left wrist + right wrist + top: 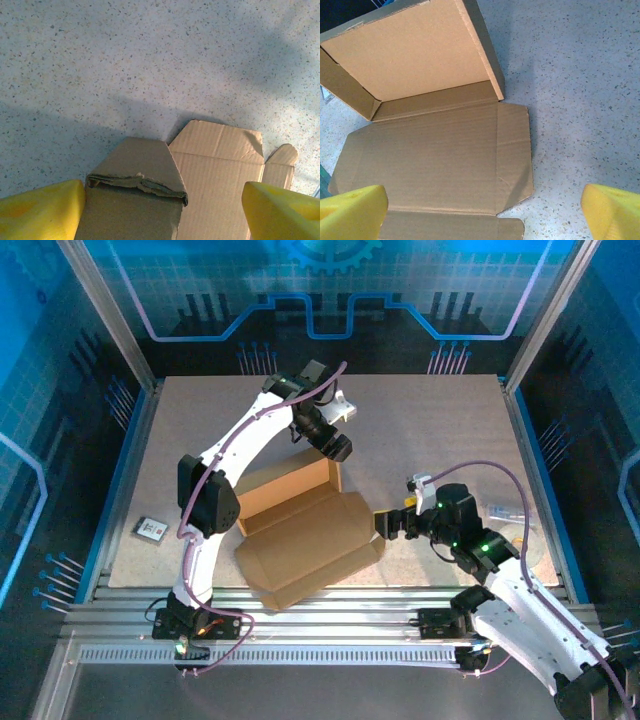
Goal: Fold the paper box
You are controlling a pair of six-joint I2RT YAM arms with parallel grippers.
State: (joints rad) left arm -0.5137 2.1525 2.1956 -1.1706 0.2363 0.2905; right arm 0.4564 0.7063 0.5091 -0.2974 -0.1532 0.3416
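On the speckled table [440,430], a small dark card [150,528] lies near the left edge of the overhead frame. The paper box [305,540] sits at centre, its upper half tilted up and its lower panels flat. The left gripper [337,447] hangs over the box's upper right corner, fingers wide apart, gripping nothing. Just right of the box, the right gripper [386,524] gapes wide, empty.

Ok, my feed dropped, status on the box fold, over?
Left gripper open, straddling raised wall of box. Right gripper open at its right flap. Box part raised, front panel flat. Small card far left, off it.
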